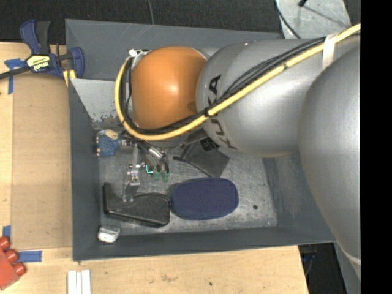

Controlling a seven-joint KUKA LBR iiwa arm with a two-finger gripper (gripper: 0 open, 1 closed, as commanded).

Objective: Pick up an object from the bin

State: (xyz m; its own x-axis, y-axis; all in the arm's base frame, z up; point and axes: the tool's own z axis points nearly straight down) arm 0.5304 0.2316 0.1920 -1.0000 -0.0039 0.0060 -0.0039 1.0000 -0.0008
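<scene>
Bin (82, 164) floor, near side, middle: a navy oval pouch (204, 199) of textured fabric is laid flat. Just left of it, touching or all but, a black glossy flat item (139, 209) is seen. It is wider at its right end, with a narrow leg turned toward the far side at its left. A small white-grey object (108, 234) is lodged in the near-left corner, on the sloped wall. A small blue object (106, 143) is noted at the floor's left, farther back. Beyond the pouch, a dark grey angular sheet (207, 159) is partly covered from above. Outside, near-left — a red lumpy item (7, 267) is cut off at the edge.
</scene>
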